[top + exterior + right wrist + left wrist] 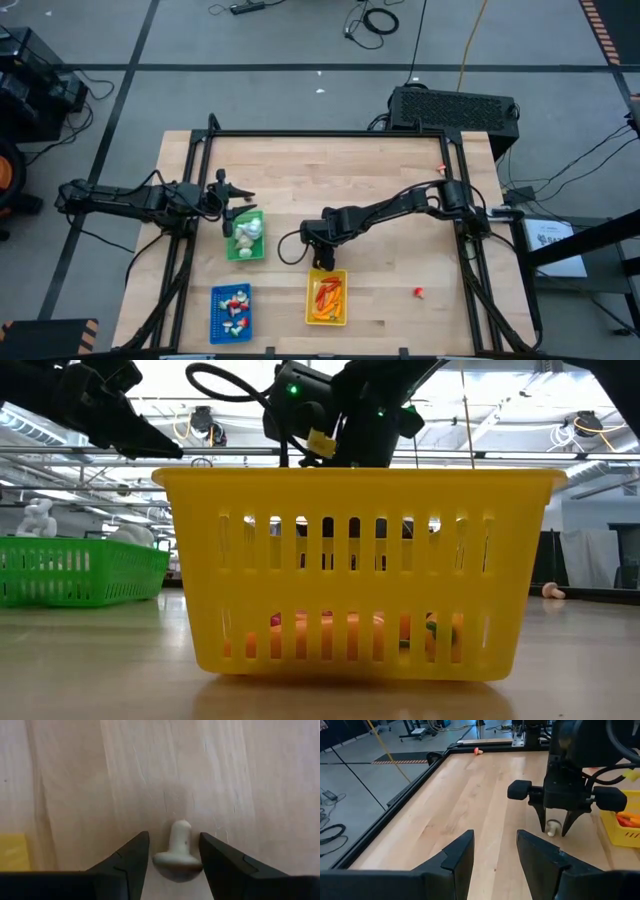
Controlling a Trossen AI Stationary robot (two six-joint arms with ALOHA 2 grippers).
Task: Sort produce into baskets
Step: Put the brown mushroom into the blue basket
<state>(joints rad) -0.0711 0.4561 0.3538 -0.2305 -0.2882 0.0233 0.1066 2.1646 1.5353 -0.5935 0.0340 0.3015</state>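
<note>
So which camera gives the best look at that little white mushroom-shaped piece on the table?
The right wrist view: the white piece lies between the right gripper's open fingers. The left wrist view shows it small; the high and low views hide it.

No legible text in any view.
White paper sheet at right edge of the high view carries dark print, too small to read; nothing readable on baskets, arms or table.

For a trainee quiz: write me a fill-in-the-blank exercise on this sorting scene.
1. The right gripper stands open around a small white ____ on the table.
2. The orange pieces lie in the ____ basket.
3. The left gripper hangs open above the far end of the ____ basket.
4. A stray red piece lies on the ____.

Missing: mushroom; yellow; green; table
</note>
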